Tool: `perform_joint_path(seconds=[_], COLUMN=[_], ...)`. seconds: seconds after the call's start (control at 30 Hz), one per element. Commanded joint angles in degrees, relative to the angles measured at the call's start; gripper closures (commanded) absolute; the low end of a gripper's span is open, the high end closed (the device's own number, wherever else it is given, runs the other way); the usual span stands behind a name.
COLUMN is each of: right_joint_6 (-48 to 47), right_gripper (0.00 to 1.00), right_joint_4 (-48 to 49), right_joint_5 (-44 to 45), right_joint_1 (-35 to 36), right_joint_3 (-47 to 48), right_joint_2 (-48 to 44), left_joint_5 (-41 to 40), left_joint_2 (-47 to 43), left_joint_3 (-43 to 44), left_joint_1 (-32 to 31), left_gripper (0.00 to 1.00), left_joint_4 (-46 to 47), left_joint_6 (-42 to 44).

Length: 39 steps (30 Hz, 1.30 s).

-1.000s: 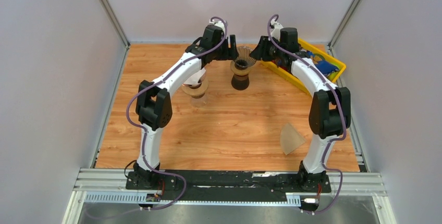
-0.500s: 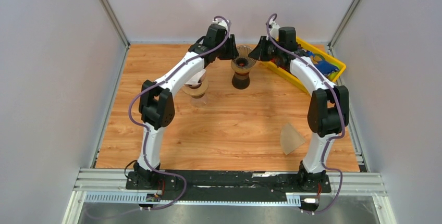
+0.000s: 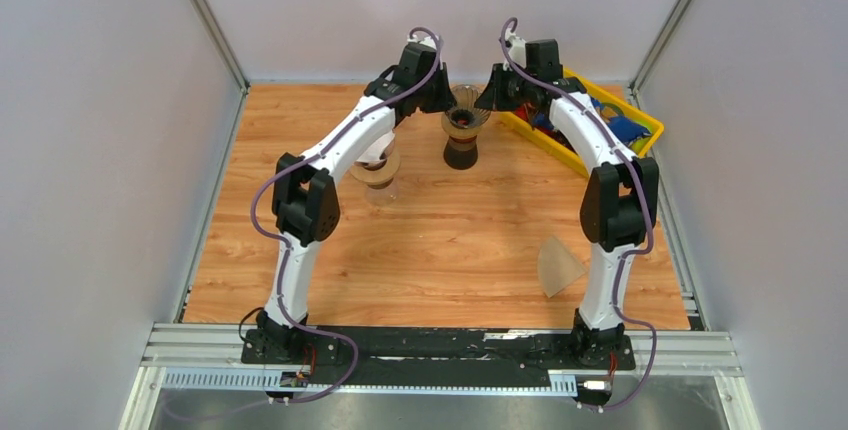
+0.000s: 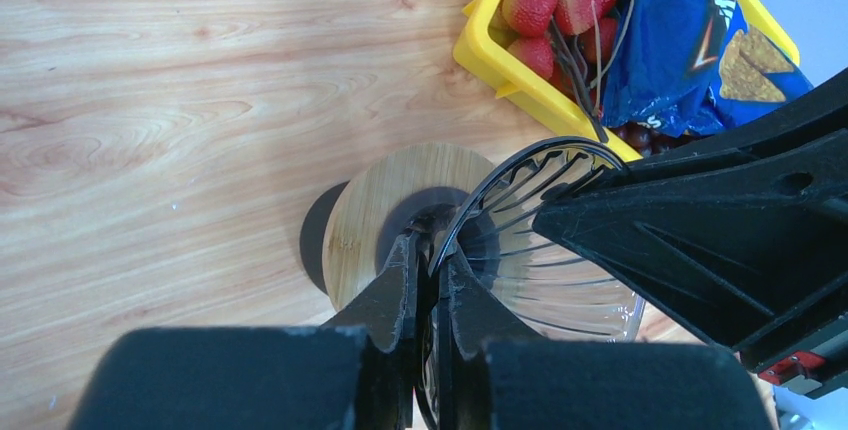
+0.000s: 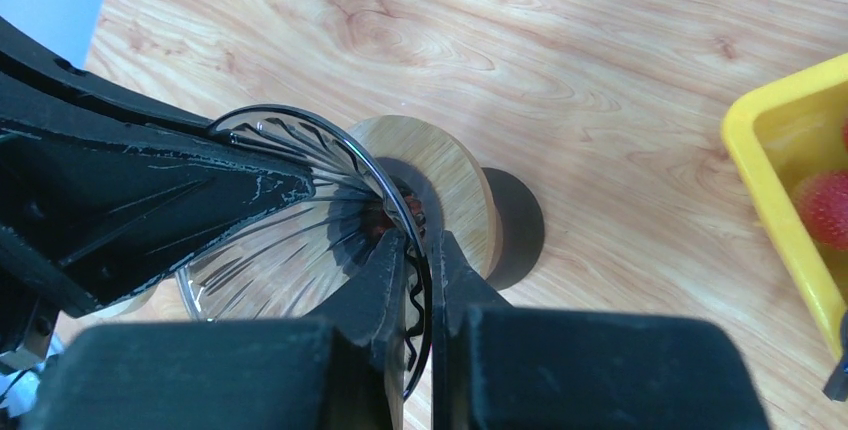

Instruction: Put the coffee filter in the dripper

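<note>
**Top view.** A clear ribbed glass dripper (image 3: 463,120) with a round wooden collar stands on a dark base at the far centre of the wooden table (image 3: 440,240). The left gripper (image 3: 446,100) and right gripper (image 3: 482,100) meet its rim from opposite sides. The pale cone-shaped paper coffee filter (image 3: 558,266) lies flat near the right arm's base, well apart from the dripper, with bare board between them. A yellow plastic bin (image 3: 640,110) sits at the far right edge.

**Left wrist view.** The left gripper (image 4: 432,265) is pinched narrow on the dripper (image 4: 560,270) rim. The bin (image 4: 520,85), just beside the dripper, holds red strawberries (image 4: 545,0) and a blue snack bag (image 4: 690,40).

**Right wrist view.** The right gripper (image 5: 418,250) is clamped narrow on the opposite rim of the dripper (image 5: 280,230). A corner of the bin (image 5: 780,190) shows at the right edge.
</note>
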Motion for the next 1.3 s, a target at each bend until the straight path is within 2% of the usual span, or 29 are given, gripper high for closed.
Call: perform_joint_path(seconds=[0.0,0.23,0.33,0.5,0.67,0.83,0.97,1.1,1.27], right_joint_6=[-7.4,-7.6,-7.7,-7.3,-7.4,-8.6,-7.4,-5.1,-1.4], right_gripper=[1.0,1.0,1.0,1.0,1.0,0.99,0.89,0.78,0.62], right_joint_4=[-18.9,-22.7,-23.9,-24.0,-24.0,-24.3,-24.1,-22.5,-14.3], right_joint_5=[15.3,24.3,24.9,28.1,27.8,23.5,24.2,23.5,22.3], right_joint_1=[1.5,4.1,4.9,5.5,5.5,5.5,5.4,5.4,5.4], right_joint_3=[1.2,2.9,3.5,2.0,2.4,8.5,14.3,19.6,21.5], right_joint_2=[5.7,10.1,11.8,11.7,10.5,9.6,9.5,9.5,7.5], left_joint_5=[-6.3,-10.9,-11.8,-12.4,-13.6,-12.1,-12.1,-12.6,-14.5], left_joint_2=[4.7,9.2,12.2,13.7,13.4,11.9,10.5,8.7,7.4], left_joint_3=[1.6,3.4,6.8,5.3,3.7,6.2,7.1,5.5,5.0], left_joint_1=[0.7,-1.1,-1.6,-1.9,-2.5,-3.2,-3.5,-3.6,-3.8], left_gripper=[1.0,1.0,1.0,1.0,1.0,0.97,0.91,0.9,0.91], left_joint_4=[-11.0,-16.7,-21.2,-23.0,-23.5,-22.4,-21.0,-19.3,-18.5], left_joint_6=[0.3,2.5,2.9,2.8,3.8,5.1,4.8,3.0,0.8])
